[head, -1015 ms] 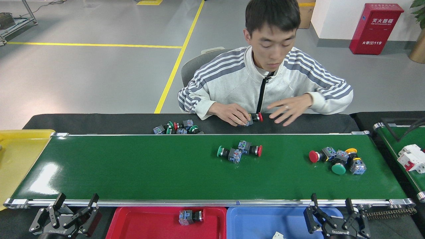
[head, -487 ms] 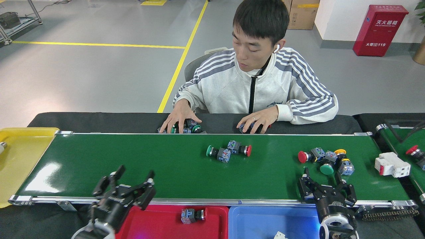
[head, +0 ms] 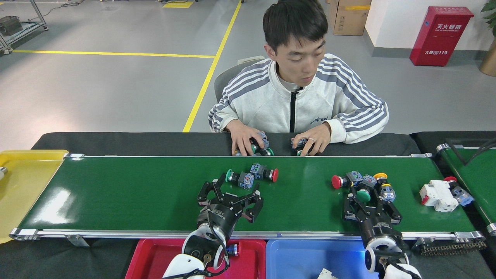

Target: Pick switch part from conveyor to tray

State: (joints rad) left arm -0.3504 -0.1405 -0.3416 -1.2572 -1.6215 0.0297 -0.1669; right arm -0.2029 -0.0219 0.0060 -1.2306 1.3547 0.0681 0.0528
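— So, how far along?

— Barely started, judging by the trays: one switch part lying in the red tray (head: 155, 257), half hidden behind the left arm; something small and white at the near edge of the blue tray (head: 310, 257). Plenty left on the conveyor (head: 116, 193): a middle pair of switch parts (head: 252, 176), green-capped and red-capped, touching each other, plus a right-hand cluster (head: 362, 184) with red, green and yellow caps.

— And the grippers?

— Left gripper (head: 232, 190) spread wide, just short of the middle pair, nothing held. Right gripper (head: 370, 203) also open (fingers flanking the green cap, not yet closed on it).

— Different from half a second back?

— Both arms pushed forward over the belt, left one also swung inward from the near rail. Parts carried leftward with the belt. White breaker block (head: 436, 193) now arriving at the conveyor's right end. Person's hands (head: 242, 141) regrouped on spare parts at the far edge.
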